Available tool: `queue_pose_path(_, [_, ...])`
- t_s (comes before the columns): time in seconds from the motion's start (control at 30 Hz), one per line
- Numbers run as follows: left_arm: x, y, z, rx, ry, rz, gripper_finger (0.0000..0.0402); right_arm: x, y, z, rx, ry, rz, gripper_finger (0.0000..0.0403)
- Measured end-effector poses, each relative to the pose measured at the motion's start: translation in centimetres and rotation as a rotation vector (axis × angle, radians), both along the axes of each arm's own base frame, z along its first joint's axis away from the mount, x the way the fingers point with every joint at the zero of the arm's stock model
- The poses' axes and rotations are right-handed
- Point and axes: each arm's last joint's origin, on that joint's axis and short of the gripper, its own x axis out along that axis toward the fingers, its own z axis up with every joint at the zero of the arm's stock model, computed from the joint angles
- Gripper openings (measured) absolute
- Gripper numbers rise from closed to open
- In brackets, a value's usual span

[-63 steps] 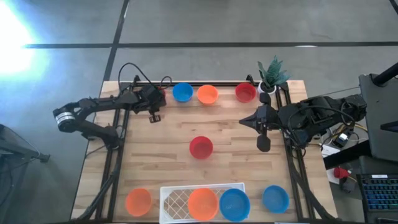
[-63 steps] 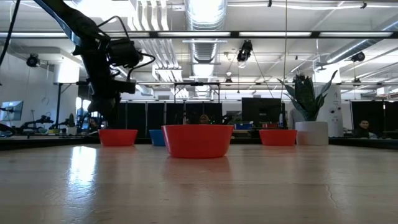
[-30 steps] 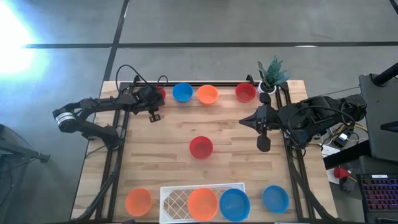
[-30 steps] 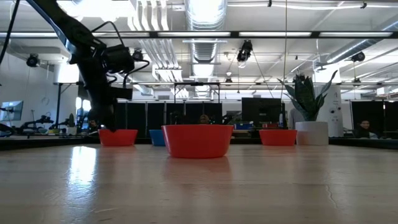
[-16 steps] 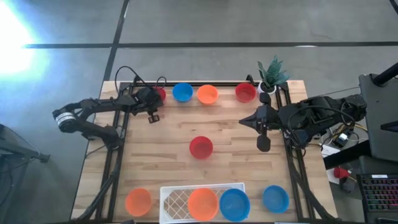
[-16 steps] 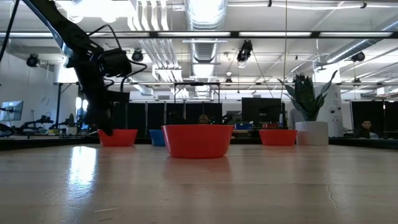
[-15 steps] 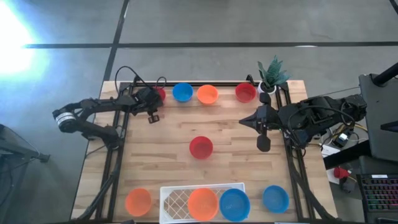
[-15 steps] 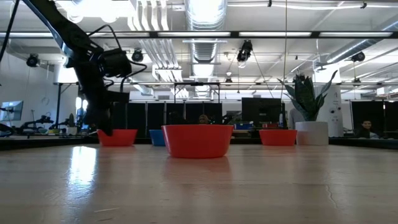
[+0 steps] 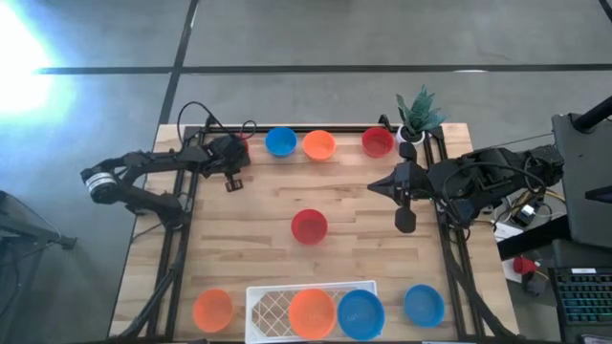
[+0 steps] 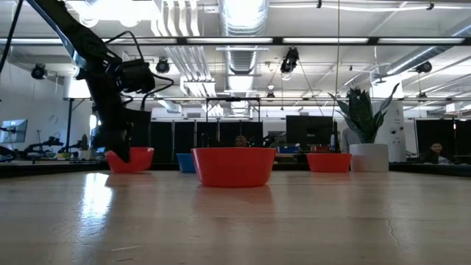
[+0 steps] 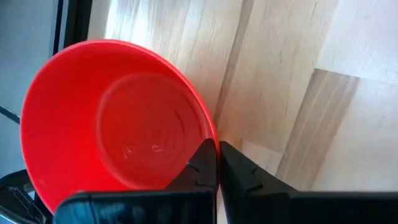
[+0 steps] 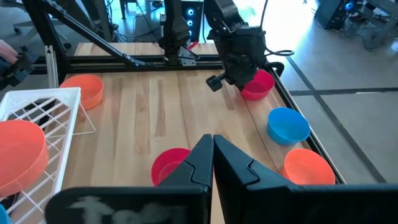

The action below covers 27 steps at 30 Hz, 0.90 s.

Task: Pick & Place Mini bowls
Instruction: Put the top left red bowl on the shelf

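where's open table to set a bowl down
Bare wood lies either side of the centre red bowl, and between it and the white tray. The far row, where the left gripper pinches a red bowl, is crowded.

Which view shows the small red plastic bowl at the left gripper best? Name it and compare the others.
The left wrist view: the red bowl fills it, rim pinched by the left gripper. The high view hides it under the arm; the low view shows it tilted; the right wrist view shows it far off.
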Motion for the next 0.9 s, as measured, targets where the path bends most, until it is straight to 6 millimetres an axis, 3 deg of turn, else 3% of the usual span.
queue_pose_path(0.43, [0.7, -0.3, 3.8, -0.111, 0.069, 0.068, 0.0001, 0.0, 0.0, 0.0, 0.004, 0.000, -0.002, 0.0008])
queue_pose_path(0.6, [1.8, -2.5, 5.9, -0.082, 0.075, 0.027, 0.0001, 0.0, 0.0, 0.0, 0.004, 0.000, -0.002, 0.0008])
queue_pose_path(0.9, [3.7, -8.7, 9.9, -0.116, -0.020, -0.045, 0.0000, 0.0, 0.0, 0.0, 0.004, 0.000, -0.002, 0.0008])
